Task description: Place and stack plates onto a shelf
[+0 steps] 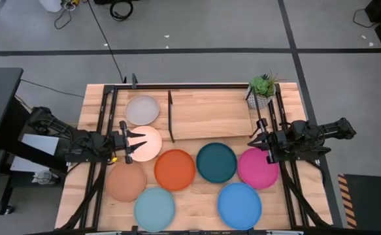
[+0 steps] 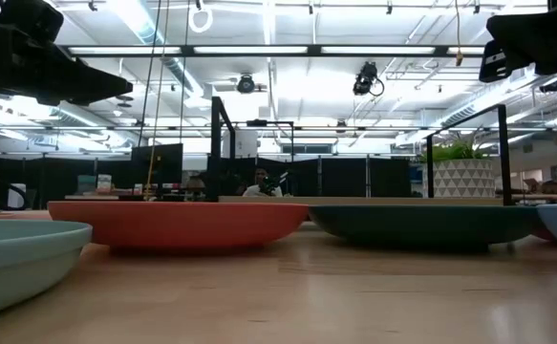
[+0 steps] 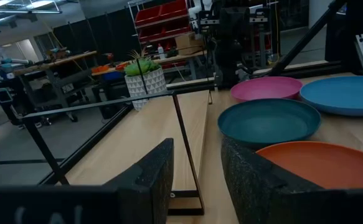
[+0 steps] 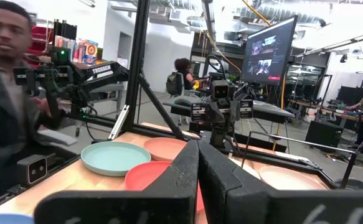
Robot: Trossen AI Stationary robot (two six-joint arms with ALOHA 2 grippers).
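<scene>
Two end effectors hover: we see the left end effector (image 1: 140, 141) spread over the peach plate (image 1: 148, 145), the right end effector (image 1: 255, 141) pressed together.

The high view looks straight down on the whole table (image 1: 197, 196) and both arms. The low view sits at table height, very near the orange plate (image 2: 178, 222) and teal plate (image 2: 421, 225), facing the room. Each wrist view looks across the table toward the other arm; both share the orange plate.
</scene>
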